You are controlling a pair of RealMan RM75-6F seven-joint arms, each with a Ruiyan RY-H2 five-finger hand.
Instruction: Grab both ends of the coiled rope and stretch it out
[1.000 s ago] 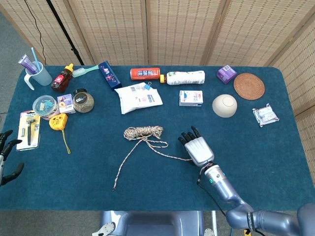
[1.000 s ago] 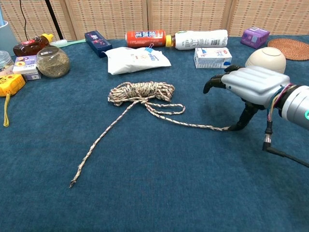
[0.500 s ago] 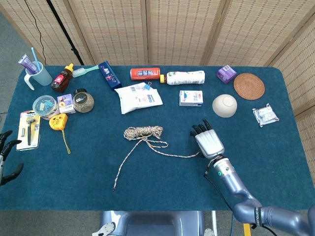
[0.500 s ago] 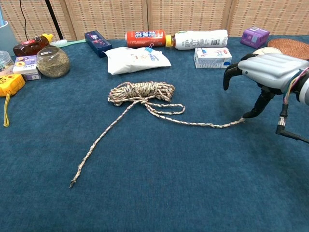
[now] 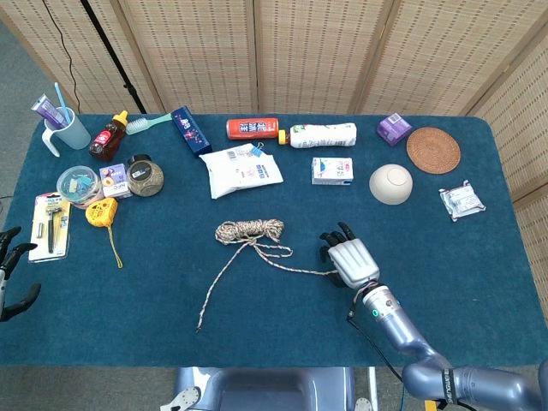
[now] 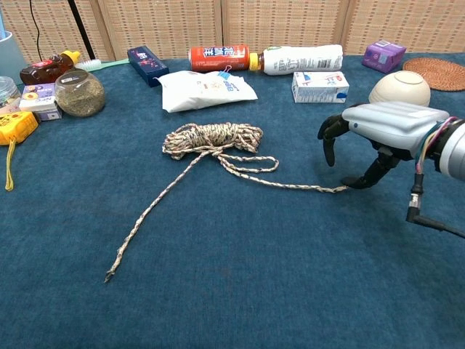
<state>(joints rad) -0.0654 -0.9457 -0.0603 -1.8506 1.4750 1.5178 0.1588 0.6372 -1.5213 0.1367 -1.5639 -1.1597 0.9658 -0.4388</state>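
Note:
The speckled rope's coil (image 5: pixel 250 229) (image 6: pixel 211 138) lies mid-table. One strand runs down-left to a loose end (image 5: pixel 199 328) (image 6: pixel 109 276). The other strand runs right to an end (image 6: pixel 341 190) by my right hand (image 5: pixel 349 259) (image 6: pixel 385 125). That hand hovers palm down, its thumb tip touching the rope end on the cloth. Its fingers (image 6: pixel 328 139) curl downward, well apart from the thumb, with nothing between them. My left hand (image 5: pixel 12 278) shows only at the head view's left border, off the table, fingers spread and holding nothing.
Along the far side stand a white pouch (image 6: pixel 200 89), a red bottle (image 6: pixel 218 54), a white bottle (image 6: pixel 301 58), a small carton (image 6: pixel 320 86) and a beige bowl (image 6: pixel 399 89). At the left are a jar (image 6: pixel 78 93) and a yellow tape measure (image 6: pixel 14 125).
My right hand swung right and away, drawing the rope end along, then came back left and lower. The rope end did not move back with it. The coil and the left hand stayed put.

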